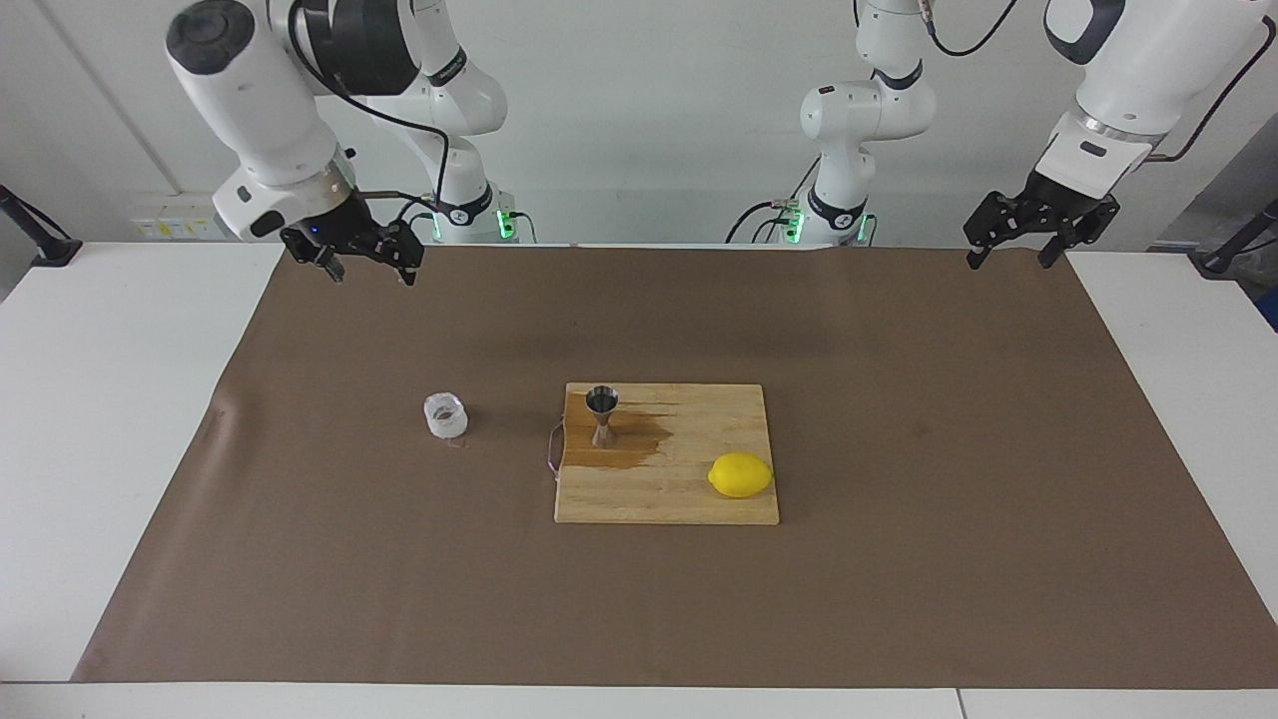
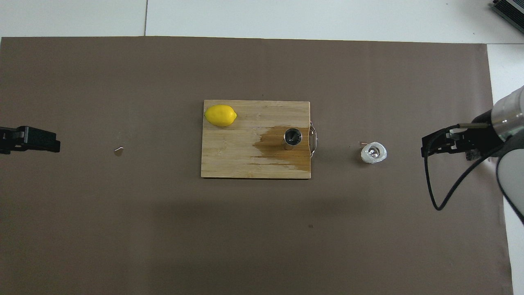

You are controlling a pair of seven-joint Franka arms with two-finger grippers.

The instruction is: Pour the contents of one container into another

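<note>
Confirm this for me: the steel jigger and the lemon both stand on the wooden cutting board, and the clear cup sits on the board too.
Not quite. The facing view shows the clear cup on the brown mat, beside the cutting board, toward the right arm's end. The steel jigger and lemon are on the board.

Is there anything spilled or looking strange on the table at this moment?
Yes. A dark wet stain spreads over the cutting board around the upright jigger, which suggests spilled liquid. The clear cup stands upright on the brown mat.
</note>
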